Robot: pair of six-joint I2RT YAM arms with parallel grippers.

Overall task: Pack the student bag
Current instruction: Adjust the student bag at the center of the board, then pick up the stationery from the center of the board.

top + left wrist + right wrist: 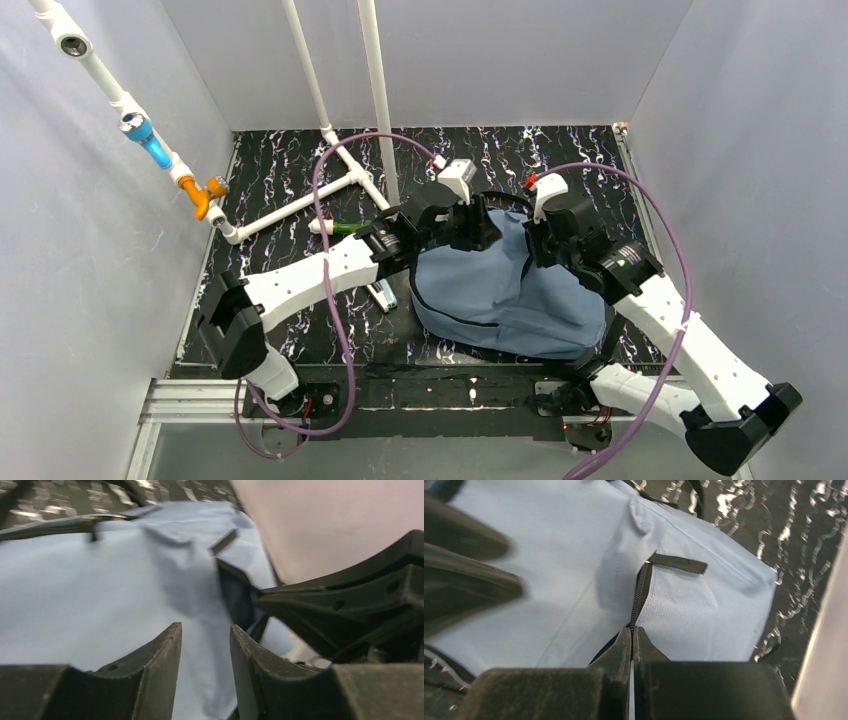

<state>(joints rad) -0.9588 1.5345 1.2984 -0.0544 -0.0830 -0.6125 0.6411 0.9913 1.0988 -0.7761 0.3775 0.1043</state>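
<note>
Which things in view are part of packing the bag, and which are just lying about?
Job in hand: student bag; right gripper, shut on its zipper edge; left gripper, jaws apart over the fabric; perhaps the green pen-like item and pale item beside the bag, too small to tell.
Lying about: white pipe frame on the table; wall pipe with blue and orange fittings.
</note>
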